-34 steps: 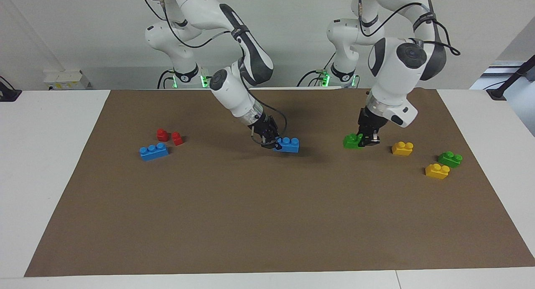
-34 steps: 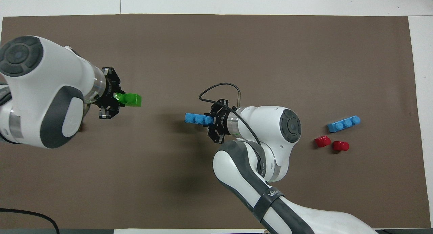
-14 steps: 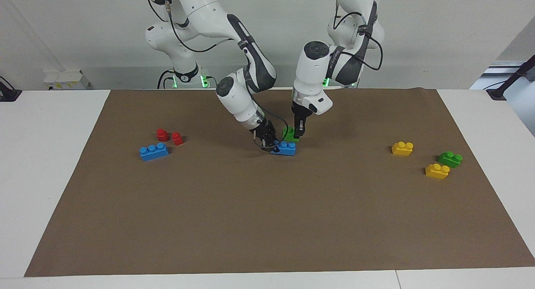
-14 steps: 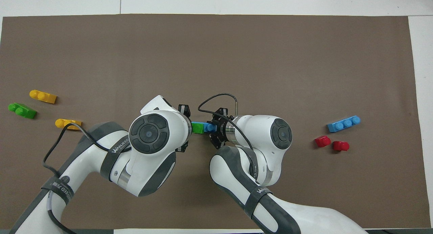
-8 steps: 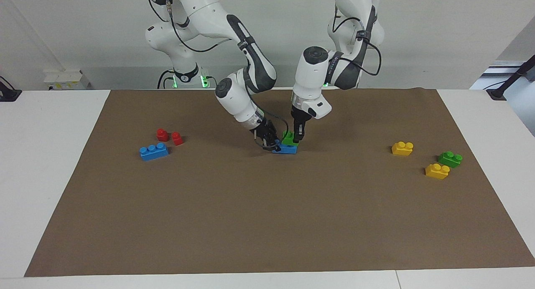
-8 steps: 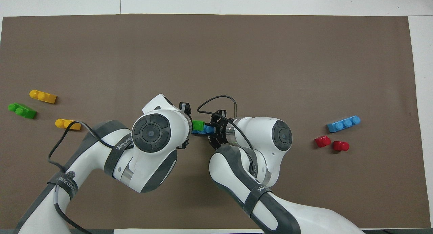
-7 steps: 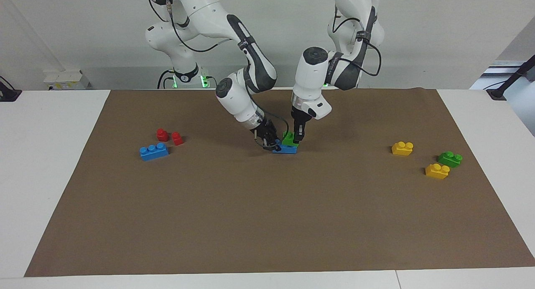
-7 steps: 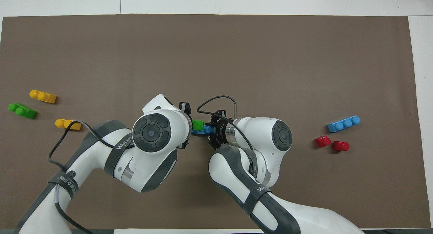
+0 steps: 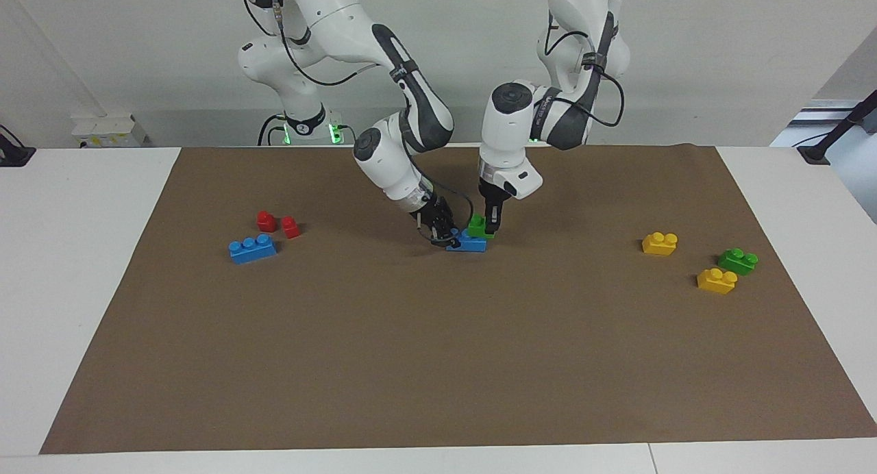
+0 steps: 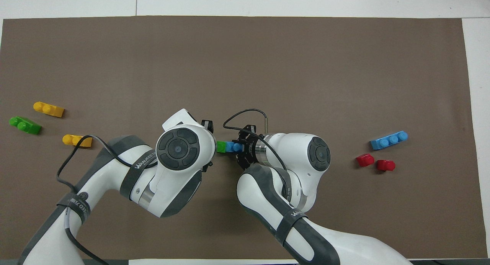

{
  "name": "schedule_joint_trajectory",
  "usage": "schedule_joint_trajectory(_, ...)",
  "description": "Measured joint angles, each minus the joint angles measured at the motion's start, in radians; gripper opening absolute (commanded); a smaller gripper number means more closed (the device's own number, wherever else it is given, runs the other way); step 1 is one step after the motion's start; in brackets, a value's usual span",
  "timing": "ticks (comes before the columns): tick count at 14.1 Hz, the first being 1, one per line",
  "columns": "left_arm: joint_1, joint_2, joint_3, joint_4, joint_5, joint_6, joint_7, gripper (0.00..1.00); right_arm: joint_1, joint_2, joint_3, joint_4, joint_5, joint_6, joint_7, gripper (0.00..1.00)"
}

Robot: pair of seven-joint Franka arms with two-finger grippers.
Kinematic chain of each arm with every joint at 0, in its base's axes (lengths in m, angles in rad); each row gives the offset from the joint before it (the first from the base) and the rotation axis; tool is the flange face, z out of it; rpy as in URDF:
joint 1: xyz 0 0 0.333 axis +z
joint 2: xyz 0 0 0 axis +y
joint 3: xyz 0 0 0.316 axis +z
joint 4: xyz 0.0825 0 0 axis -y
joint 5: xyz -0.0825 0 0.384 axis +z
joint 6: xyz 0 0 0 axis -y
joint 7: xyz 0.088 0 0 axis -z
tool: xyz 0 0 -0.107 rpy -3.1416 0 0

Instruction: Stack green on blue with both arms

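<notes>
My left gripper [image 9: 490, 229] points straight down near the middle of the brown mat [image 9: 438, 364], its fingers closed on the green brick [image 9: 477, 227], which I hold by the end toward my left arm's end of the table. That green brick is held just above the blue brick [image 9: 466, 243], over the end of it that lies toward my left arm; in the overhead view only a sliver of green [image 10: 221, 147] shows past my left wrist, with the blue studs [image 10: 232, 146] beside it.

My right gripper [image 9: 445, 238] comes in slanting from the right arm's end, and its fingers are clamped on the blue brick at the end away from the green one. The blue brick looks to be at mat level, though I cannot tell whether it rests on the mat or hangs just off it.

Further out, toward my right arm's end of the table, a second blue brick [image 9: 253, 248] lies on the mat, with two small red pieces [image 9: 277, 224] just beside it and nearer to me. Toward my left arm's end lie a yellow brick [image 9: 660, 243], then a second green brick [image 9: 737, 261] and another yellow brick [image 9: 717, 280] close together, all well apart from the two held bricks. The white table [image 9: 82, 255] shows around the mat.
</notes>
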Motion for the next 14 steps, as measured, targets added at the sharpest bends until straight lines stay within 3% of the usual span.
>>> schedule_joint_trajectory(14,-0.03,0.041,-0.002,-0.009,0.04,0.063,-0.054,0.0,0.0,0.0,0.0,-0.001,0.003,0.001,0.0,0.0)
